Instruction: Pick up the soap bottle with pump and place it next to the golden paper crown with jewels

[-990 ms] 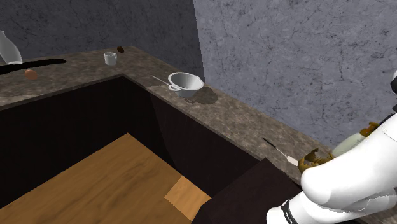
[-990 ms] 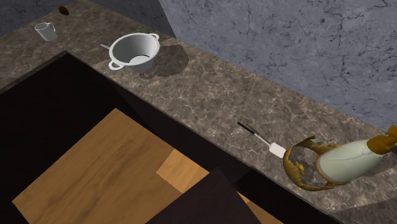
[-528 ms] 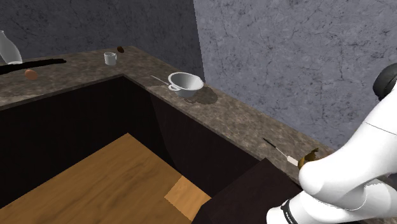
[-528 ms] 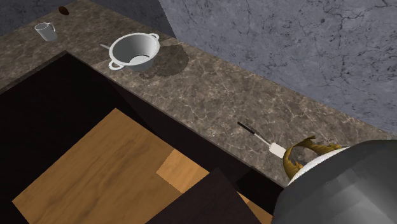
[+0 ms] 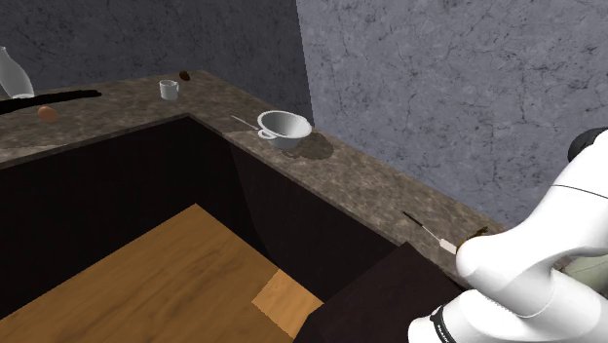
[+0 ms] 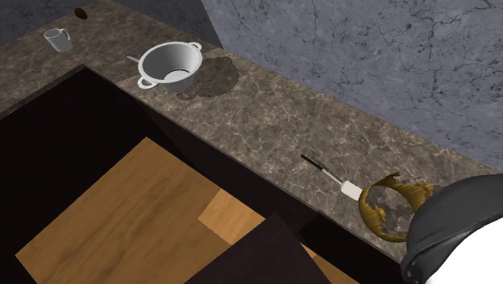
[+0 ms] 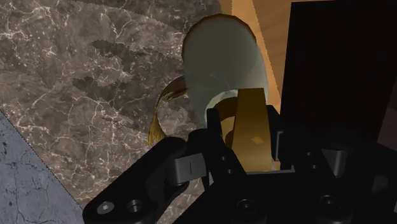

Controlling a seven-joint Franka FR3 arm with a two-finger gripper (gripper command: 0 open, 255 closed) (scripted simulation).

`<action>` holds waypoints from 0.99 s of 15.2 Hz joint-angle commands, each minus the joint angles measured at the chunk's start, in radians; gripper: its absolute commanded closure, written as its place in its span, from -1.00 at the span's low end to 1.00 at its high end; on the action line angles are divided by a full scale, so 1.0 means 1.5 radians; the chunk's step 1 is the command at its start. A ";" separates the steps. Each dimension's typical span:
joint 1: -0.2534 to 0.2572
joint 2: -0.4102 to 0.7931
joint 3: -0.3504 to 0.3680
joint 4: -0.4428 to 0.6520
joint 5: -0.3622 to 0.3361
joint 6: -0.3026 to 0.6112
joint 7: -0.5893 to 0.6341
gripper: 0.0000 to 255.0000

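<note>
Gripper (image 7: 245, 135) fingers clamped on the soap bottle's (image 7: 222, 63) golden pump

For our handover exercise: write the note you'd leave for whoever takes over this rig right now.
Gripper: closed on the pump, clasping it as far as the wrist view shows.
Bottle: held in the gripper, moved away from the crown.
Done: reach to the pump, grip.
Left: set it down beside the crown.
</note>
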 commanded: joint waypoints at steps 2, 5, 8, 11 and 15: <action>-0.089 0.063 0.024 0.094 0.035 -0.035 -0.031 1.00; -0.188 0.134 0.052 0.216 0.068 -0.078 -0.049 1.00; -0.204 0.151 0.059 0.228 0.076 -0.071 -0.055 1.00; -0.193 0.151 0.059 0.196 0.077 -0.044 -0.061 1.00; -0.181 0.155 0.060 0.159 0.080 -0.010 -0.068 1.00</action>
